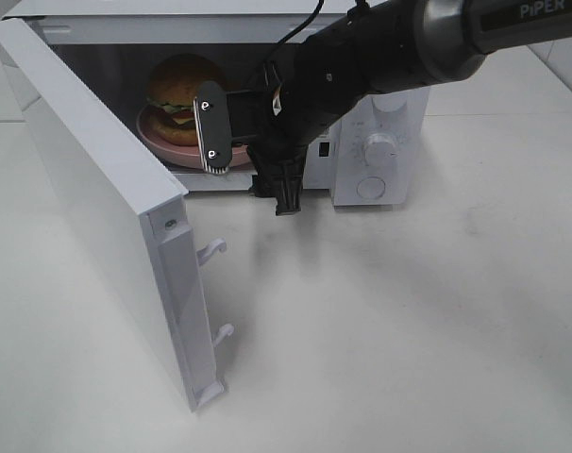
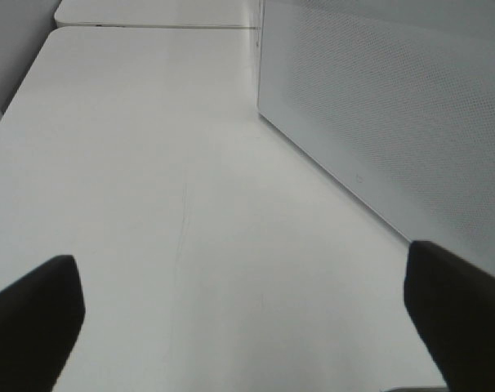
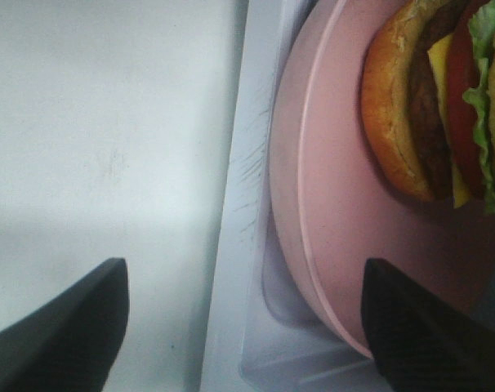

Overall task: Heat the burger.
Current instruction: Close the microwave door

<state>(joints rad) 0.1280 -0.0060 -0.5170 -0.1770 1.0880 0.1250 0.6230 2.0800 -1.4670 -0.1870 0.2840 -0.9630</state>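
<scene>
The burger (image 1: 184, 90) sits on a round pink plate (image 1: 159, 137) inside the open white microwave (image 1: 390, 113). In the right wrist view the burger (image 3: 419, 106) lies toward the far side of the plate (image 3: 329, 204). My right gripper (image 1: 270, 175) hangs at the oven's front opening. It is open (image 3: 243, 327), one finger over the table and the other over the plate's rim, and it holds nothing. My left gripper (image 2: 243, 327) is open and empty above bare table, next to a perforated white panel of the microwave (image 2: 394, 106). The high view does not show it.
The microwave door (image 1: 88, 189) swings out far to the left, with two white latch hooks (image 1: 213, 250) on its free edge. The oven's knobs (image 1: 380, 146) are right of my right arm. White tabletop (image 1: 409, 321) spreads in front.
</scene>
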